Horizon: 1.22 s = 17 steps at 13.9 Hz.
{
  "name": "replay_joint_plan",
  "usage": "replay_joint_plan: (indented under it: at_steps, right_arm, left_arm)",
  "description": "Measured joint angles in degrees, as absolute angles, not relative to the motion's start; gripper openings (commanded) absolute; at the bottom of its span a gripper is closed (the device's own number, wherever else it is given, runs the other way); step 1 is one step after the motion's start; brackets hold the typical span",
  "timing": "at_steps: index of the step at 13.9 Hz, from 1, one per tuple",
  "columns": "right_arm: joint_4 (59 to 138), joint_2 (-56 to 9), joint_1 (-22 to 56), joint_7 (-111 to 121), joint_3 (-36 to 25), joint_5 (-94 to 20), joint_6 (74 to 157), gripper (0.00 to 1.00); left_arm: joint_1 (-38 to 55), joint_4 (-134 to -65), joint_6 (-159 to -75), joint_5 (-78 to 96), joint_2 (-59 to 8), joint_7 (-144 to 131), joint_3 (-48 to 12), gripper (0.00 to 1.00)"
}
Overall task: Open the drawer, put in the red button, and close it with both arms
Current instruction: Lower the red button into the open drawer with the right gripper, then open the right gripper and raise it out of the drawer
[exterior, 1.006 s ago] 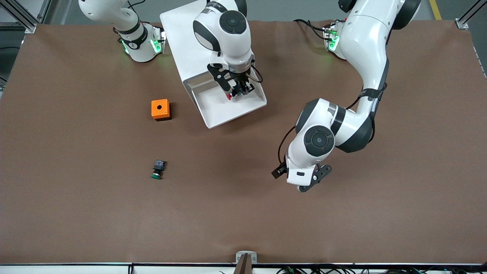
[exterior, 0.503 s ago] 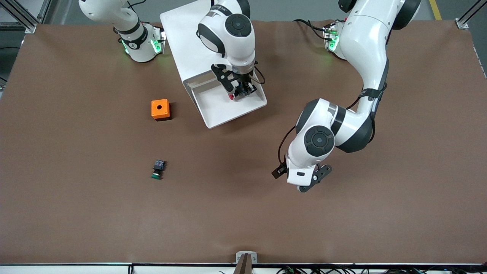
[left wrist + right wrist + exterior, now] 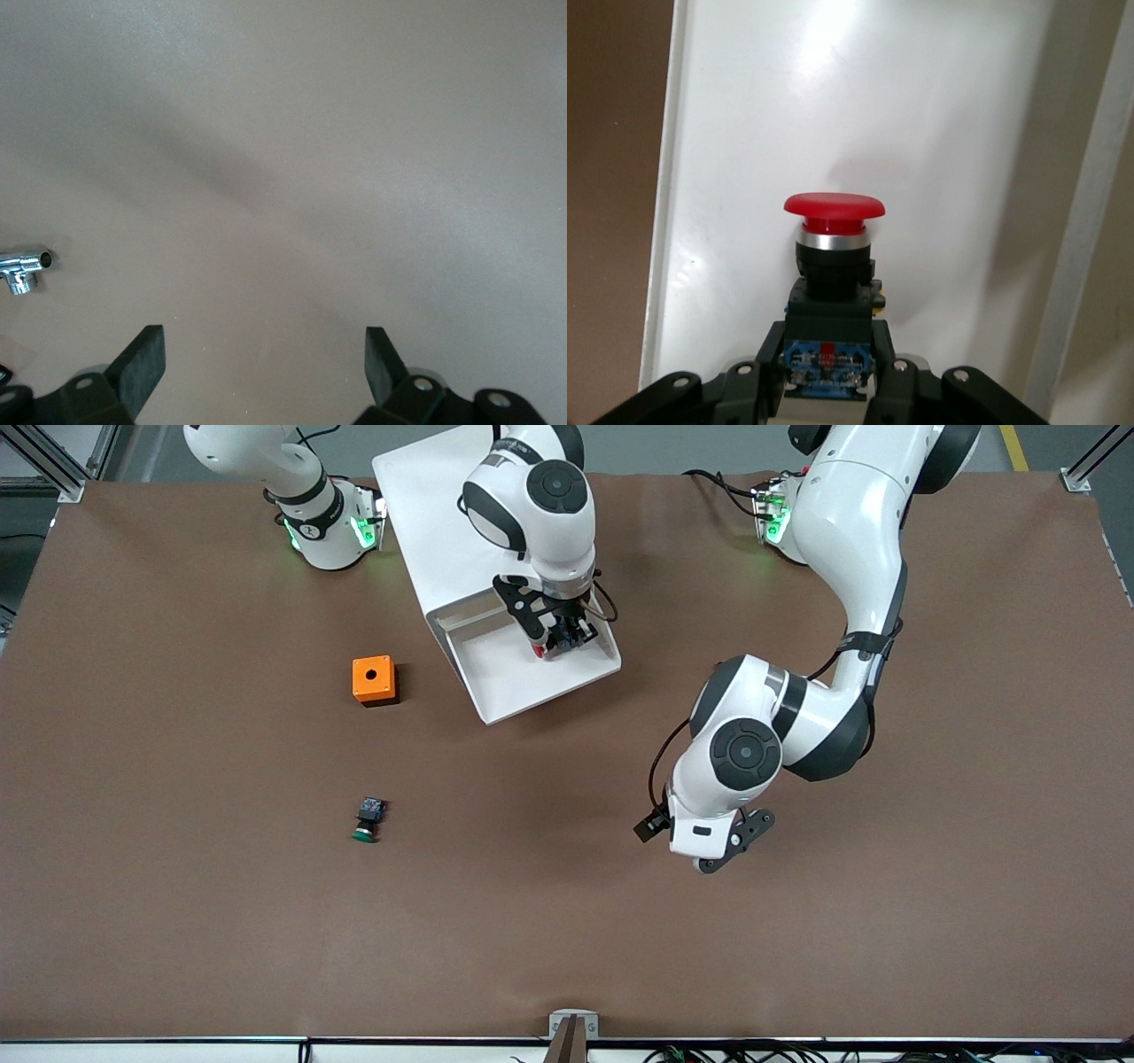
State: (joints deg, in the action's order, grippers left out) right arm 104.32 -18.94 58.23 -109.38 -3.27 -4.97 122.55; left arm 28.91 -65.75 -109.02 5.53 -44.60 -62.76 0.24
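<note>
red button (image 3: 834,232) gripped over drawer (image 3: 744,133)

The shallow white tray drawer (image 3: 532,669) stands pulled out of the big white box cabinet (image 3: 443,509), toward the front camera. The right arm's black two-finger gripper (image 3: 556,640) is over the drawer, clamped on the tiny red-capped push button (image 3: 833,266). The small orange box with a round hole (image 3: 374,680) sits beside the drawer, toward the right arm's end of the table. The green-capped push button (image 3: 367,820) lies nearer the camera than that box. The left arm's black two-finger gripper (image 3: 264,359) waits over bare brown table (image 3: 886,921), fingers spread.
</note>
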Motion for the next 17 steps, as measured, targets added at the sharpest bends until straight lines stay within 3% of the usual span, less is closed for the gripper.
replay_joint_plan:
  at_steps: [1, 9, 17]
  right_arm:
    - [104.3, -19.0, 58.2, -109.4, -3.3, -5.0, 122.5, 1.00]
    - [102.6, -19.7, 58.6, -108.6, -4.0, -0.7, 122.5, 1.00]
    - [94.1, -19.6, 50.5, -90.6, -5.1, -0.6, 110.4, 1.00]
  left_arm:
    - [28.9, -65.7, -109.0, 5.5, -44.6, -62.8, 0.2, 0.99]
    - [28.9, -65.7, -109.0, 5.5, -44.6, -62.8, 0.2, 0.99]
    - [29.0, -65.7, -109.0, 5.5, -44.6, -62.8, -0.5, 0.99]
